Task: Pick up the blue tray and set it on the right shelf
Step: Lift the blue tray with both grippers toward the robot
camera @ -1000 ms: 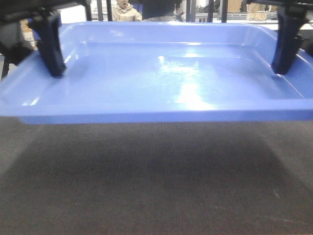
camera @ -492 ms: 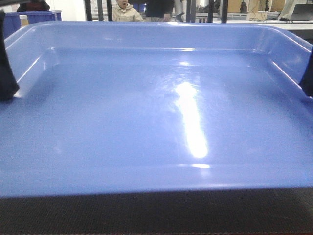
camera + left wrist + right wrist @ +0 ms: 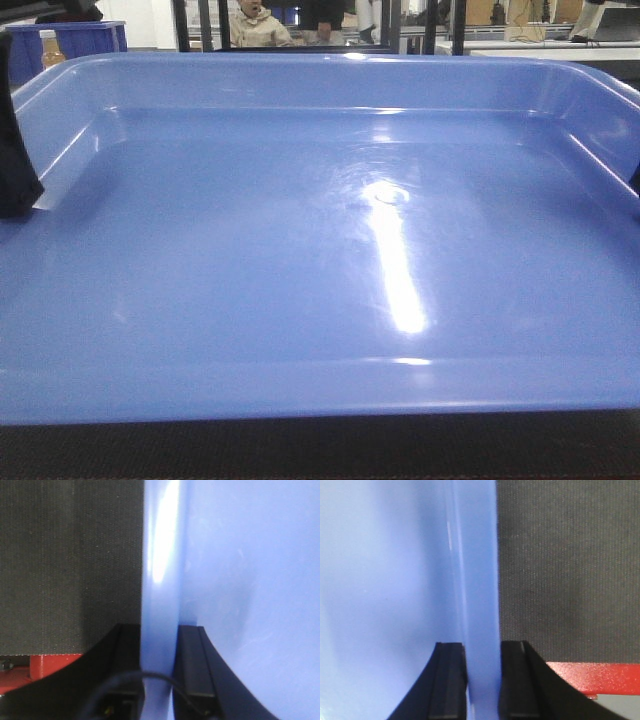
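The blue tray [image 3: 320,250] fills almost the whole front view. It lies flat and wide, with its near rim at the bottom of the picture and its far wall at the top, and a bright streak of light reflects on its glossy floor.

The left pincer [image 3: 159,647] is closed on the left rim of the tray. One black finger [image 3: 127,645] presses from the outside and the other finger [image 3: 192,650] from the inside of the wall. The right pincer [image 3: 482,650] grips the right rim in the same manner, with one finger on each side of the wall. In the front view only a dark part of the left pincer [image 3: 12,150] shows at the left edge.

Under and beside the tray is the desk [image 3: 65,565], covered with a dark woven cloth. I cannot tell if the tray touches it or hangs above it. A red part [image 3: 600,675] shows beside the right pincer, at the lower edge of the cloth.

Behind the tray stand dark uprights [image 3: 210,22]. Between them a person in a light jacket [image 3: 258,25] is partly visible, and at the far left there is a darker blue bin [image 3: 85,38].
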`<state>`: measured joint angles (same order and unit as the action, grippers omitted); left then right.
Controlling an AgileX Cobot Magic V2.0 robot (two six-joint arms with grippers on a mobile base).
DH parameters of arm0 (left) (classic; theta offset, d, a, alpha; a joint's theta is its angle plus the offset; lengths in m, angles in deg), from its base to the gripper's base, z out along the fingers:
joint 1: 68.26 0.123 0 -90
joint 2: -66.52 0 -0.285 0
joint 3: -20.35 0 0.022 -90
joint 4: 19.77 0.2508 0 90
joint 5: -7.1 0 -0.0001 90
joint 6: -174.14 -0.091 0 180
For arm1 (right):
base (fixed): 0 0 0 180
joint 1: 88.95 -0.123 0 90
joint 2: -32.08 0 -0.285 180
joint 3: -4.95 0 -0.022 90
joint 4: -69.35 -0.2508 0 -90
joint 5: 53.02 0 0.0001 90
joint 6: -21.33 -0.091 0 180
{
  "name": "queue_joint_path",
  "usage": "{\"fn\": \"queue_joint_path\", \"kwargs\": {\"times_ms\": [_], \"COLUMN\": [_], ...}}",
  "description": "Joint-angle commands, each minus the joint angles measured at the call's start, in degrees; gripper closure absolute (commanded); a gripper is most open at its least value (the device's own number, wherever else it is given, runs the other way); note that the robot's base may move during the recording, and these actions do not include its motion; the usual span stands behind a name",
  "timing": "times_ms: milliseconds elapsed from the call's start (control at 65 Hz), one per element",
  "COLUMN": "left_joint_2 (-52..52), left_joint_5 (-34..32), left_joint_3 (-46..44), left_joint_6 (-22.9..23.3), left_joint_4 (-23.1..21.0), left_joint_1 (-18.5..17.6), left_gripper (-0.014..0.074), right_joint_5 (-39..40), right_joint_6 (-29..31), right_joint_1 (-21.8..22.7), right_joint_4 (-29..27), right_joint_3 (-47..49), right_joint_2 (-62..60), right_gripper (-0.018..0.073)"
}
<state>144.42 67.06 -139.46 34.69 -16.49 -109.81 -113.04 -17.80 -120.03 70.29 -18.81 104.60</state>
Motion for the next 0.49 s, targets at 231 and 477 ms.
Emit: {"fn": "queue_joint_path", "kwargs": {"times_ms": [231, 477], "left_joint_2": [-1.45, -1.45], "left_joint_5": [0.11, 0.11], "left_joint_3": [-1.18, -1.18], "left_joint_6": [1.08, 1.08], "left_joint_4": [1.80, 1.80], "left_joint_1": [-0.37, -0.37], "left_gripper": [0.0593, 0.0593], "right_joint_5": [1.06, 1.06], "right_joint_6": [-0.84, -0.84], "right_joint_1": [0.07, 0.07], "right_joint_4": [2.27, 2.27], "right_joint_3": [1.55, 1.55], "right_joint_2": [-1.38, -1.38], "right_gripper": [0.0366, 0.0366]}}
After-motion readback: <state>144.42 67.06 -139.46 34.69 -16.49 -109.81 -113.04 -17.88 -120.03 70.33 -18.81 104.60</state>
